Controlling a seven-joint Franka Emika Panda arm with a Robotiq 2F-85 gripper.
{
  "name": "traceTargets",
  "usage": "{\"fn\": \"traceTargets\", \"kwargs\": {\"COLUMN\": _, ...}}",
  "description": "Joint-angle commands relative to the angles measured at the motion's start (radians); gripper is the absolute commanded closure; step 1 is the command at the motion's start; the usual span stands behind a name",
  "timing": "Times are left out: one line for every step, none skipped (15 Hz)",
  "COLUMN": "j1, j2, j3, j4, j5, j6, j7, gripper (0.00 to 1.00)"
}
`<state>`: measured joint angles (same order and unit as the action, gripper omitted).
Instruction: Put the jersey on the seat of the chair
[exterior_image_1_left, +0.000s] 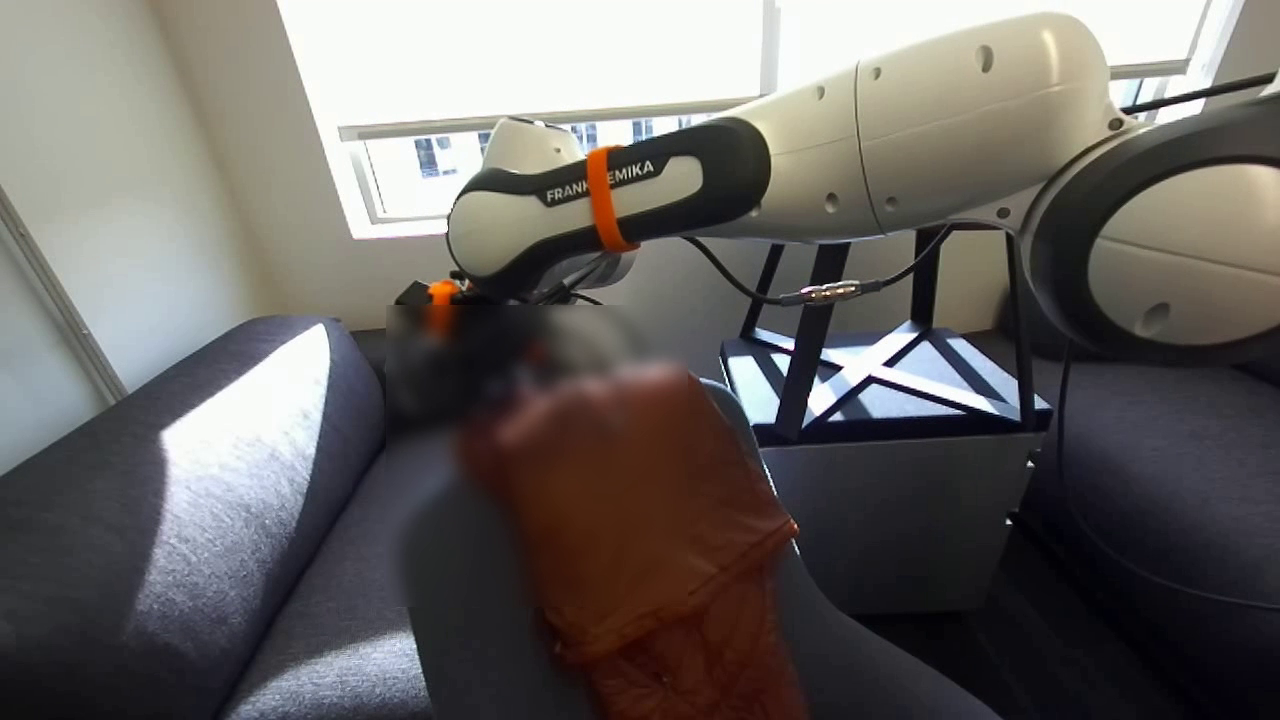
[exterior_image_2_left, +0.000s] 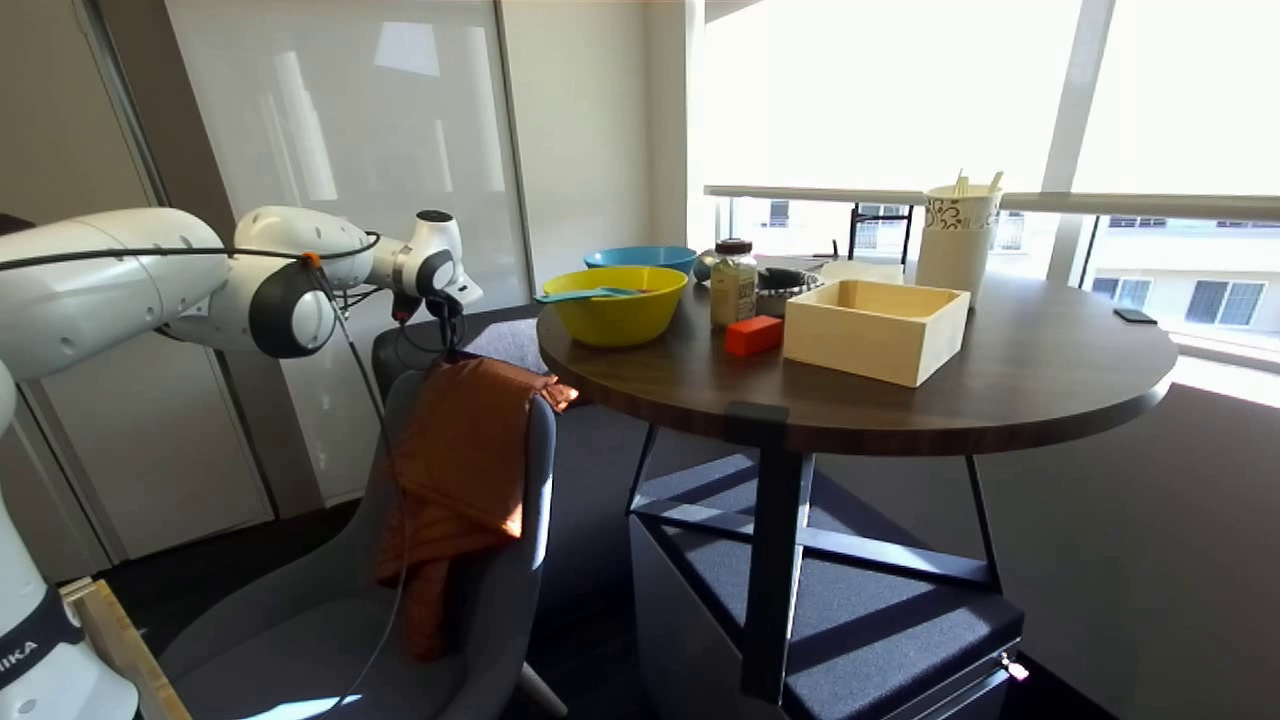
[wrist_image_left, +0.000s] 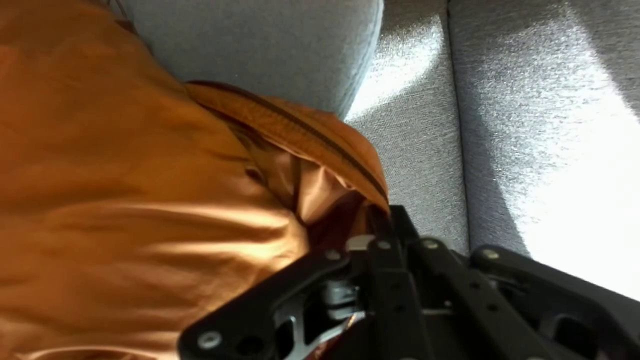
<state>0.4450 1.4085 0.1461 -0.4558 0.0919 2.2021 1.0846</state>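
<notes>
The jersey (exterior_image_1_left: 640, 500) is rust-orange and wrinkled. It hangs over the top of the grey chair's backrest (exterior_image_2_left: 541, 460), and its lower end drapes down the inner side towards the chair's seat (exterior_image_2_left: 270, 650). It also shows in an exterior view (exterior_image_2_left: 470, 440) and fills the left of the wrist view (wrist_image_left: 125, 200). My gripper (wrist_image_left: 391, 215) is shut on the jersey's hemmed edge, with its fingers close together. In an exterior view the gripper (exterior_image_2_left: 450, 335) is just above the backrest's top; elsewhere it is blurred (exterior_image_1_left: 500, 385).
A dark grey sofa (exterior_image_1_left: 180, 500) stands beside the chair. A round wooden table (exterior_image_2_left: 1040, 370) stands close by, with a yellow bowl (exterior_image_2_left: 620, 310), a wooden box (exterior_image_2_left: 870, 335), a jar (exterior_image_2_left: 734, 285) and a red block (exterior_image_2_left: 754, 335). A cable (exterior_image_2_left: 395, 480) hangs before the chair.
</notes>
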Motion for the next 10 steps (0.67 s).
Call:
{"fn": "traceTargets", "kwargs": {"j1": -0.011, "j2": -0.009, "j3": 0.014, "j4": 0.017, "j5": 0.035, "j6": -0.02, "j7": -0.024, "gripper": 0.99}}
{"fn": "traceTargets", "kwargs": {"j1": -0.018, "j2": -0.032, "j3": 0.026, "j4": 0.004, "j5": 0.042, "j6": -0.043, "j7": -0.052, "gripper": 0.99}}
{"fn": "traceTargets", "kwargs": {"j1": -0.016, "j2": -0.06, "j3": 0.032, "j4": -0.005, "j5": 0.04, "j6": -0.067, "j7": -0.086, "gripper": 0.99}}
{"fn": "traceTargets", "kwargs": {"j1": -0.012, "j2": -0.086, "j3": 0.045, "j4": -0.018, "j5": 0.041, "j6": -0.092, "j7": -0.14, "gripper": 0.99}}
{"fn": "traceTargets", "kwargs": {"j1": 0.0, "j2": -0.107, "j3": 0.041, "j4": -0.02, "j5": 0.034, "j6": -0.111, "j7": -0.161, "gripper": 0.99}}
{"fn": "traceTargets", "kwargs": {"j1": 0.021, "j2": -0.124, "j3": 0.014, "j4": -0.025, "j5": 0.011, "j6": -0.134, "j7": -0.145, "gripper": 0.99}}
{"fn": "traceTargets", "kwargs": {"j1": 0.043, "j2": -0.139, "j3": -0.013, "j4": -0.021, "j5": -0.007, "j6": -0.135, "j7": -0.105, "gripper": 0.99}}
{"fn": "traceTargets", "kwargs": {"j1": 0.062, "j2": -0.136, "j3": -0.036, "j4": -0.012, "j5": -0.02, "j6": -0.099, "j7": -0.056, "gripper": 0.99}}
{"fn": "traceTargets", "kwargs": {"j1": 0.079, "j2": -0.135, "j3": -0.056, "j4": -0.004, "j5": -0.022, "j6": -0.06, "j7": 0.018, "gripper": 0.99}}
{"fn": "traceTargets", "kwargs": {"j1": 0.092, "j2": -0.137, "j3": -0.072, "j4": -0.003, "j5": -0.019, "j6": -0.037, "j7": 0.101, "gripper": 0.99}}
